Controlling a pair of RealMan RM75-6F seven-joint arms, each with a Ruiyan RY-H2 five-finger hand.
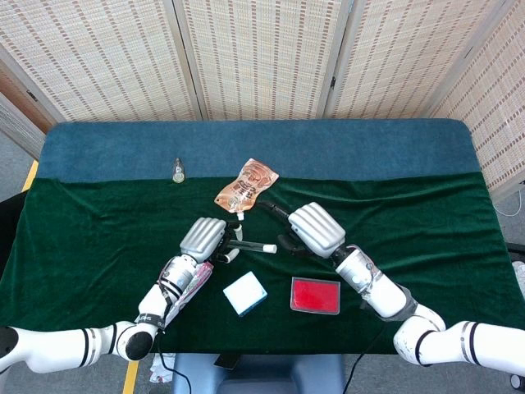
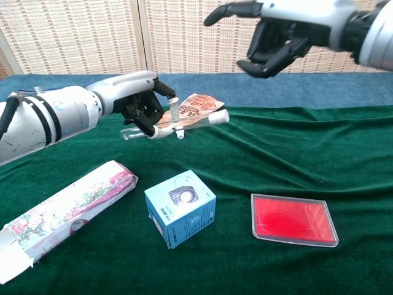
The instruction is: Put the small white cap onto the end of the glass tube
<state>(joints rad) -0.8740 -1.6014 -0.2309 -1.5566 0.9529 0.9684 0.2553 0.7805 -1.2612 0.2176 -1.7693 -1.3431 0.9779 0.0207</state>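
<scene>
My left hand (image 2: 138,101) (image 1: 207,238) holds the glass tube (image 2: 178,123) (image 1: 250,246) nearly level above the green cloth. The small white cap (image 2: 222,115) (image 1: 269,248) sits on the tube's right end. My right hand (image 2: 279,37) (image 1: 316,230) hangs open to the right of and above the capped end, apart from it, with nothing in its fingers.
A blue box (image 2: 180,207) (image 1: 245,293) and a red flat case (image 2: 294,219) (image 1: 315,295) lie on the cloth near me. A flowered carton (image 2: 64,212) lies at the front left. An orange pouch (image 1: 247,185) and a small vial (image 1: 178,170) lie farther back.
</scene>
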